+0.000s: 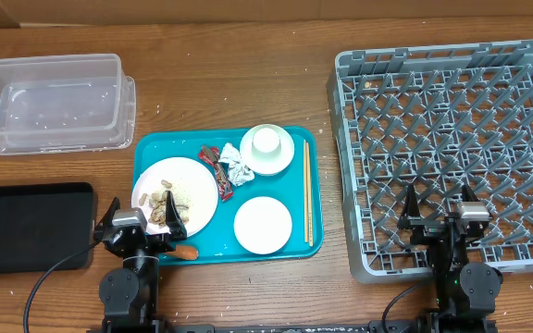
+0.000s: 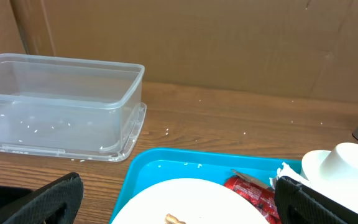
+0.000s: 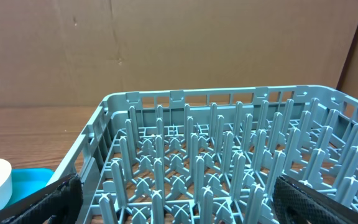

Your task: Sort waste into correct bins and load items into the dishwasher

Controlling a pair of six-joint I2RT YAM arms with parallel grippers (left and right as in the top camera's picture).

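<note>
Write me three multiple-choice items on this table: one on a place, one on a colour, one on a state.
1. Where do the chopsticks lie?
A) on the black tray
B) on the teal tray, near its right edge
C) in the clear tub

2. What colour is the crumpled wrapper just left of the silvery-white wrapper?
A) green
B) red
C) blue

3. What state is the grey dish rack in?
A) holding no dishes
B) stacked with plates
C) lying on its side

Answers:
1 B: the overhead view shows them lengthwise on the teal tray.
2 B: it shows red in both the overhead and left wrist views.
3 A: its pegs stand bare and upright in the overhead and right wrist views.
</note>
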